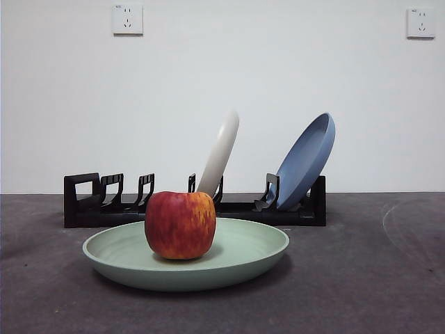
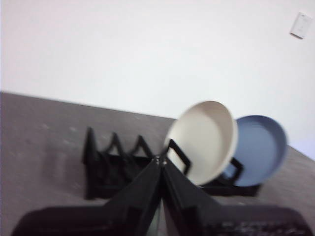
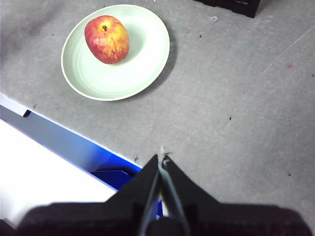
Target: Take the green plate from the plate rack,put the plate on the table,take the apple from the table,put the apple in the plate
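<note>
The red apple sits in the pale green plate, which lies flat on the dark grey table in front of the black plate rack. In the right wrist view the apple rests in the plate, off its centre. My right gripper is shut and empty, raised well away from the plate near the table's edge. My left gripper is shut and empty, held above the table facing the rack. Neither gripper shows in the front view.
A cream-white plate and a blue plate lean in the rack; both show in the left wrist view. A blue and white edge borders the table near my right gripper. Wall sockets are behind.
</note>
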You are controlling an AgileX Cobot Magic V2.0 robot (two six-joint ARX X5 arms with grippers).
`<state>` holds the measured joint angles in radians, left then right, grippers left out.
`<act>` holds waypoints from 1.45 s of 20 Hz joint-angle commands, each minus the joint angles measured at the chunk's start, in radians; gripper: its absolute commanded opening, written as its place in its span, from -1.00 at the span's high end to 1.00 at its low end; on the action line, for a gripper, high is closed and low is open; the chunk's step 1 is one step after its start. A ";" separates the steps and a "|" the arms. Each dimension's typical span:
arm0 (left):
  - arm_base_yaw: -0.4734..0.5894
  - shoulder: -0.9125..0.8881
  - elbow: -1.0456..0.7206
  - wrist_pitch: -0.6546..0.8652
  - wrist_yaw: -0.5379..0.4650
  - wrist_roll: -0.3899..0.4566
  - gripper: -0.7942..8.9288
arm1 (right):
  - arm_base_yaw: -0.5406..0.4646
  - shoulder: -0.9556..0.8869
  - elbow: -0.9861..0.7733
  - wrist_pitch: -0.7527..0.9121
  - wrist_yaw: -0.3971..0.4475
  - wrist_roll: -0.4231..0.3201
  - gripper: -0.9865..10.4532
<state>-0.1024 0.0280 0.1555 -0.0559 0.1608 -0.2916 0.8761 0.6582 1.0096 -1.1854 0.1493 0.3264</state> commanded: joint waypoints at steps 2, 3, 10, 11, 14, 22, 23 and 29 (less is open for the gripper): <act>0.048 -0.018 -0.066 0.071 -0.005 0.119 0.84 | 0.001 0.000 -0.008 0.003 0.000 0.011 0.83; 0.056 -0.023 -0.088 0.092 -0.005 0.142 0.84 | 0.001 0.000 -0.008 0.003 0.000 0.011 0.83; 0.063 -0.024 -0.146 0.010 -0.008 0.170 0.84 | 0.001 0.000 -0.008 0.003 0.000 0.011 0.83; 0.063 -0.024 -0.146 -0.045 -0.016 0.171 0.84 | 0.001 0.000 -0.008 0.002 0.001 0.011 0.83; 0.063 -0.024 -0.145 -0.112 -0.051 0.164 0.84 | 0.001 0.000 -0.008 0.003 0.000 0.011 0.83; 0.063 -0.024 -0.145 -0.106 -0.050 0.164 0.84 | 0.001 0.000 -0.008 0.003 0.001 0.011 0.83; 0.063 -0.020 -0.145 -0.106 -0.050 0.165 0.84 | 0.001 0.000 -0.008 0.003 0.001 0.011 0.83; 0.063 0.010 -0.145 -0.106 -0.050 0.164 0.84 | 0.001 0.000 -0.008 0.003 0.001 0.011 0.83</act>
<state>-0.0422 0.0383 0.0181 -0.1711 0.1135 -0.1383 0.8761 0.6582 1.0096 -1.1854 0.1493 0.3260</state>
